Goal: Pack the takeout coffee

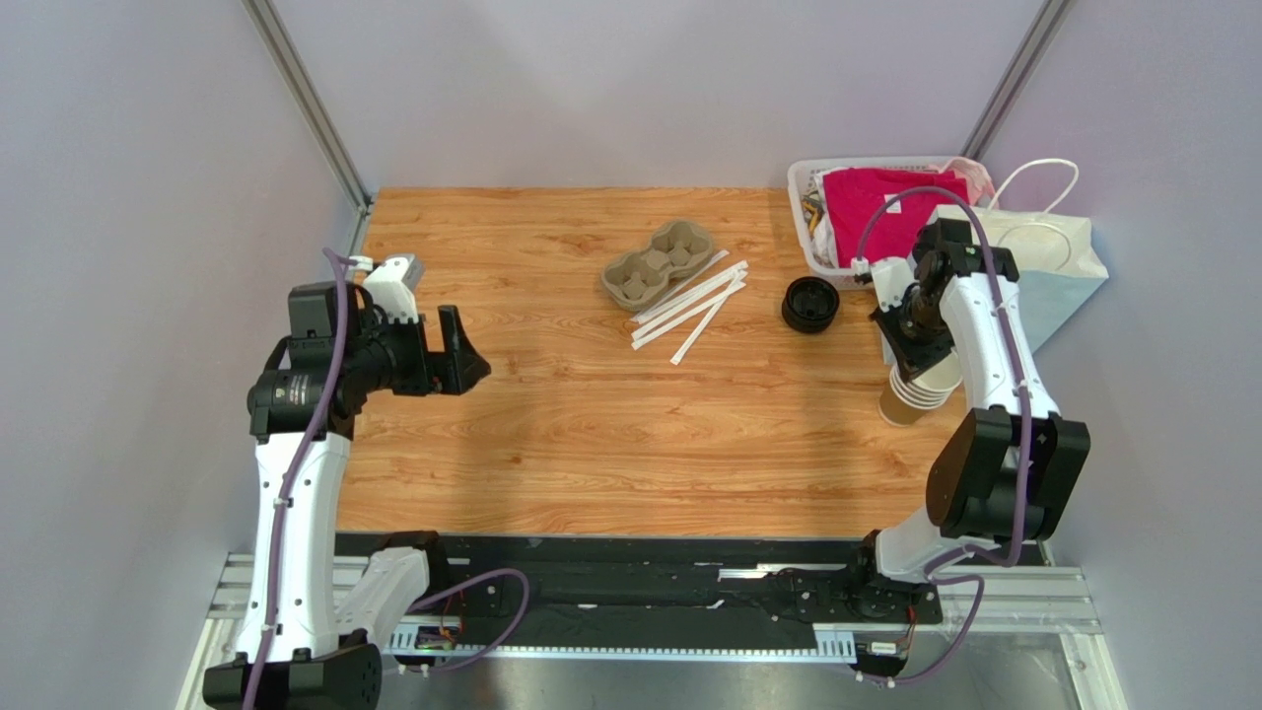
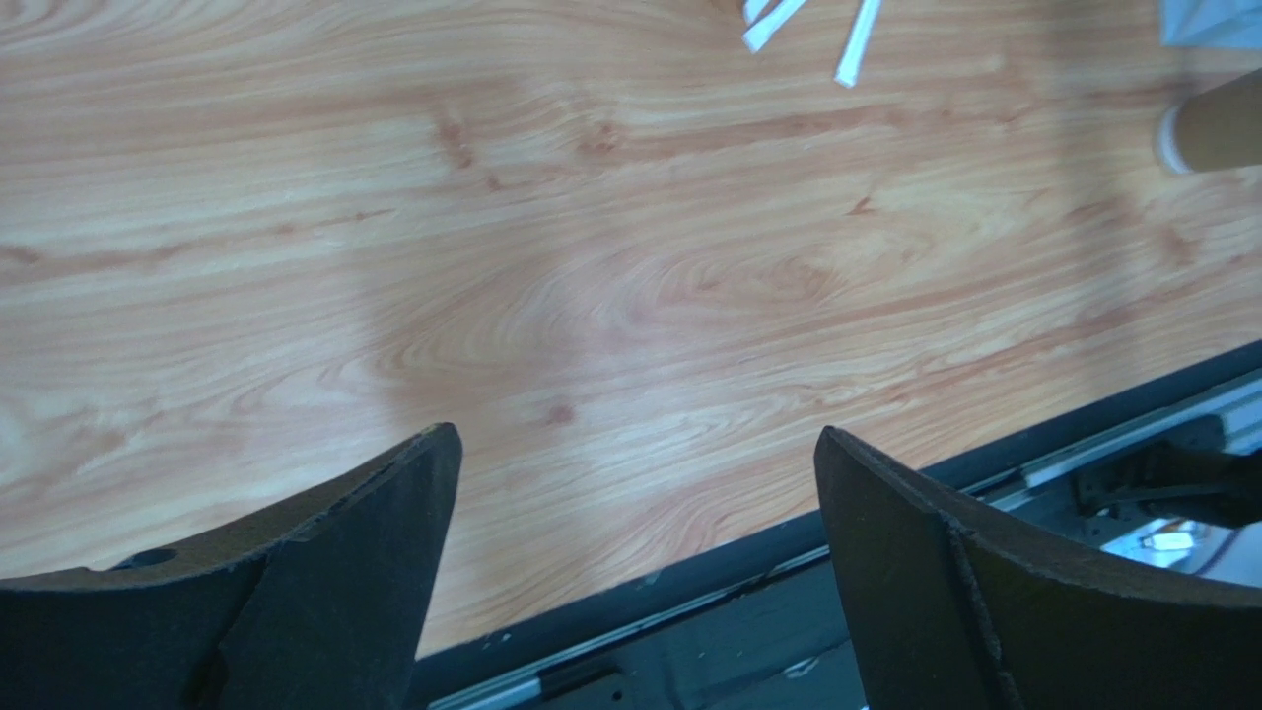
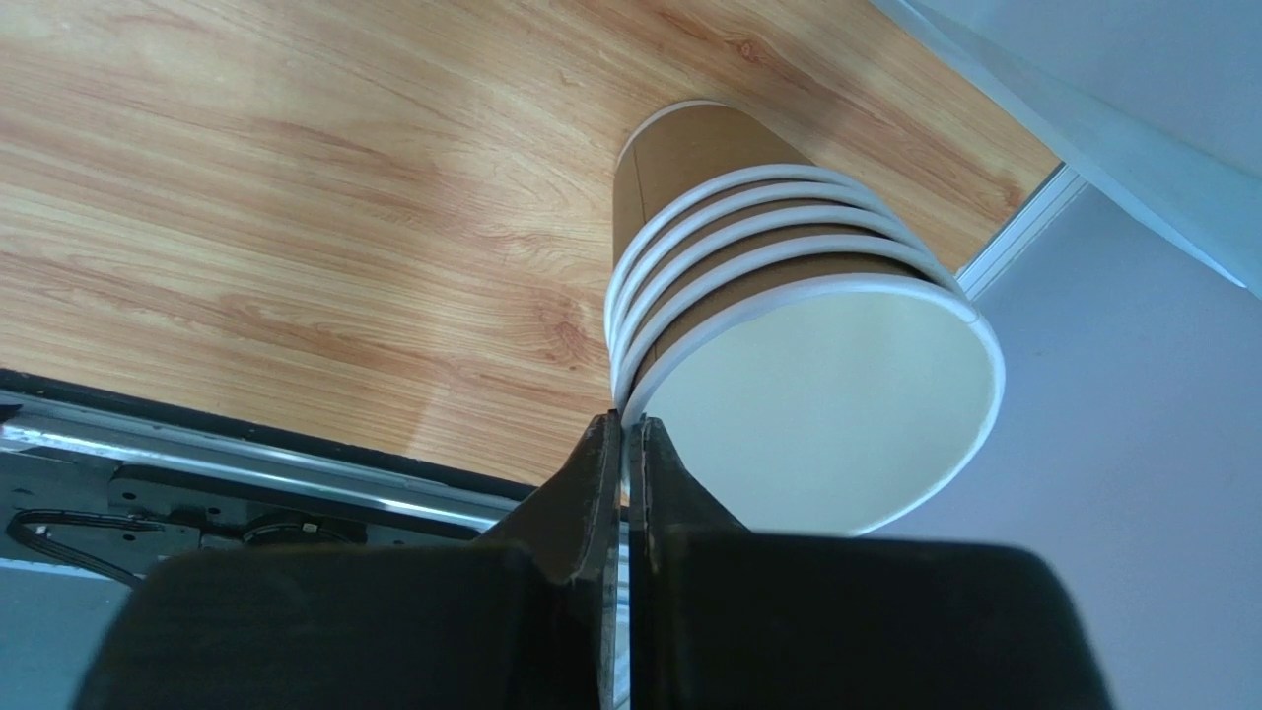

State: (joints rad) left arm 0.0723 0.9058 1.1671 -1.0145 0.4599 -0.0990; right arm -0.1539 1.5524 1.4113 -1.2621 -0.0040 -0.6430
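wood table (image 1: 563,429): right gripper (image 3: 624,432) pinches top rim of cup stack (image 3: 741,252), left gripper (image 2: 634,444) wide open.

Robotics lab test cell set out like a coffee counter: two white-and-black robot arms, the left arm (image 1: 296,488) and the right arm (image 1: 1007,385), are bolted to an aluminium rail (image 1: 667,607) with exposed cabling at the near edge of a wood-grain tabletop (image 1: 563,429). Blank pale walls (image 1: 148,148) and bare metal corner posts (image 1: 308,104) enclose it. Café supplies lie on the table: a pulp cup carrier (image 1: 659,266), paper-wrapped straws (image 1: 689,308), black lids (image 1: 810,303), a stack of paper cups (image 1: 911,397), a white paper bag (image 1: 1059,259) and a white basket (image 1: 808,200).
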